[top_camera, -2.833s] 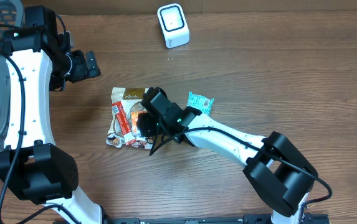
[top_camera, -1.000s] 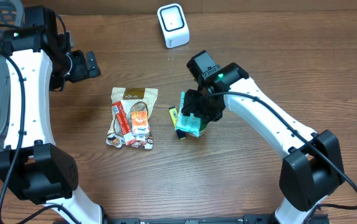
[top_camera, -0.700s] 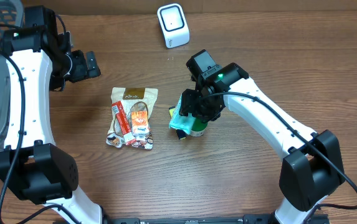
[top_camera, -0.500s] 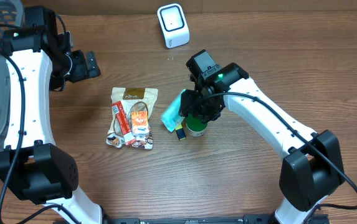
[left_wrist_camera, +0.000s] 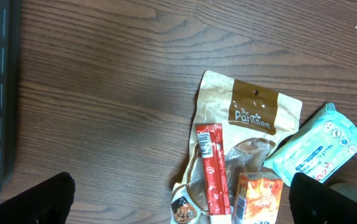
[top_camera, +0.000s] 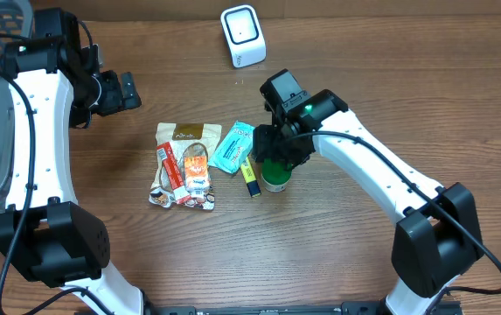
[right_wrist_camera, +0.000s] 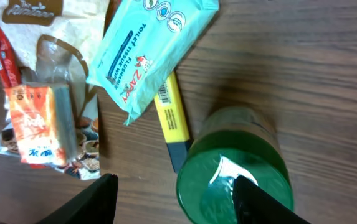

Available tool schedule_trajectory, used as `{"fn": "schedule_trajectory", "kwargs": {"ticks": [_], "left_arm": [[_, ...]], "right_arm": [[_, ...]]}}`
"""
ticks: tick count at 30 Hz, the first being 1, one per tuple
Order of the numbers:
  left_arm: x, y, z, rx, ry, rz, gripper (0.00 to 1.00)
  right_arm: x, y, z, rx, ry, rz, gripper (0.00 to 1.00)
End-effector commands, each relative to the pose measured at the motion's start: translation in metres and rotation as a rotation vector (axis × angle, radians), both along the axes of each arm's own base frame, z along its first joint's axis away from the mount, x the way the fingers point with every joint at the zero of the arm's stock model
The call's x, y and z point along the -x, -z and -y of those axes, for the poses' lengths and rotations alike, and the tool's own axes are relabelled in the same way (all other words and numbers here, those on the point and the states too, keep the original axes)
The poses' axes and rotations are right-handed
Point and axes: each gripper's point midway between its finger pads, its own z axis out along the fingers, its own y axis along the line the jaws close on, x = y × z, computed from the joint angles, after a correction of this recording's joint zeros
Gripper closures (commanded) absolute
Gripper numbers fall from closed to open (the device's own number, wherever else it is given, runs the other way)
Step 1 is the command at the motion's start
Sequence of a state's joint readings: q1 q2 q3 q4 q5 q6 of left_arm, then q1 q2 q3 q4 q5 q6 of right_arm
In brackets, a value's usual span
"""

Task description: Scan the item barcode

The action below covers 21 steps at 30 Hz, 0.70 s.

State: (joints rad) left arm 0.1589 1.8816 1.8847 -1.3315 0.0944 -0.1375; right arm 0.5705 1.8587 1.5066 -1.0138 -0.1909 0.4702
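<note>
Teal tissue pack point(top_camera: 233, 147), yellow marker point(top_camera: 249, 178), green jar point(top_camera: 274, 175): one each; left hand point(left_wrist_camera: 181, 196), right hand point(right_wrist_camera: 173, 190) both open.

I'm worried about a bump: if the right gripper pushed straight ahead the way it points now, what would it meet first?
Probably the round green-lidded jar, which stands almost directly under the right gripper and its open fingers, though depth is hard to judge.

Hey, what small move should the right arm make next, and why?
Probably centre the right gripper over the green-lidded jar, then lower and close. Its jaws stand open with the jar below the right-hand one, not between them, and the tissue pack lies off to the side, clear of the lid.
</note>
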Motion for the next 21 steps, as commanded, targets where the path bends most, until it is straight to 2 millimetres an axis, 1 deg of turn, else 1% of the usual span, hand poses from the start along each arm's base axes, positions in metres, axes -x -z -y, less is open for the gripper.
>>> {"fn": "schedule_trajectory", "kwargs": {"ticks": [1,4,10,12,15,21], "left_arm": [[0.000,-0.001,0.002,0.002,0.022,0.005,0.00],[0.000,-0.001,0.002,0.002,0.022,0.005,0.00],[0.000,-0.001,0.002,0.002,0.022,0.005,0.00],[0.000,-0.001,0.002,0.002,0.022,0.005,0.00],[0.000,-0.001,0.002,0.002,0.022,0.005,0.00],[0.000,-0.001,0.002,0.002,0.022,0.005,0.00]], "right_arm": [[0.004,0.005,0.005,0.053,-0.011,0.029,0.39],[0.000,0.007,0.014,0.102,0.001,0.048,0.36],[0.006,0.009,0.018,0.122,-0.002,0.027,0.24],[0.007,0.009,0.019,0.141,-0.003,0.031,0.17],[0.009,0.010,0.019,0.167,-0.013,0.043,0.00],[0.011,0.013,0.022,0.260,-0.035,0.100,0.00]]}}
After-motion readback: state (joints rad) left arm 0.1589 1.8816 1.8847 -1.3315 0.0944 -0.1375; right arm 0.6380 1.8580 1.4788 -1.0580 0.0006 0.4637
